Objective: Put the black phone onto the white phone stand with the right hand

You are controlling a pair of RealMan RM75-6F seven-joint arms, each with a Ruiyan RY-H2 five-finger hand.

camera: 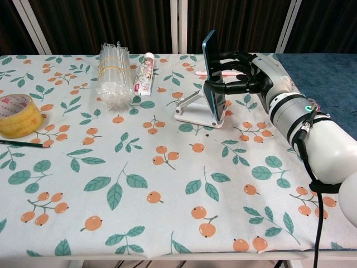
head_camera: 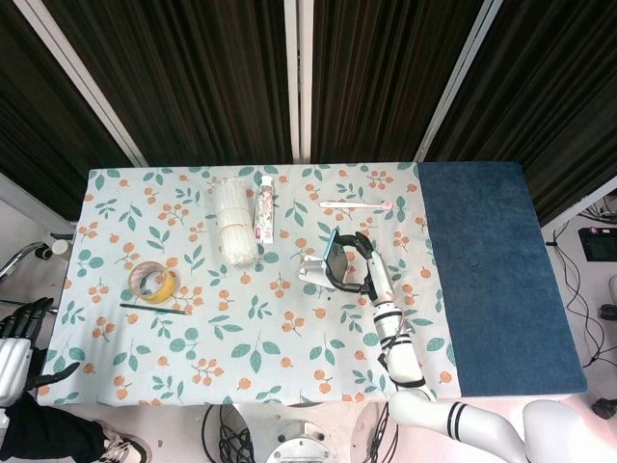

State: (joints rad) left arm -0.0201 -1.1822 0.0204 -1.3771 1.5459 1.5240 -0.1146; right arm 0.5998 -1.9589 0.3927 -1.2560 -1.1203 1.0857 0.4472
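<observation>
Table, centre of both views: covered by a cloth printed with leaves and orange fruit; a plain blue cloth takes its right end (only a corner of it shows at the upper right of the chest view).

Right arm, lower right of both views: white, its shoulder cut off by the frame edge.

Right hand, upper centre-right of the chest view: dark fingers wrapped round the black phone, holding it on edge, upright, slightly tilted.

Black phone, also in the head view: its lower end is at the white phone stand; whether it is seated there cannot be told, since phone and fingers hide the stand's rest.

White phone stand, centre: base flat on the cloth, largely hidden in the head view.

Bundle of clear tubes, upper left of the chest view: banded, lying lengthwise.

Tape roll, left edge: yellowish, partly cut off.

Printed tube, just right of the bundle (label unreadable).

Left hand, lower left corner of the head view: off the table, mostly cropped; open and empty.

Pink stick, above the stand.

Black pencil, below the tape roll.
</observation>
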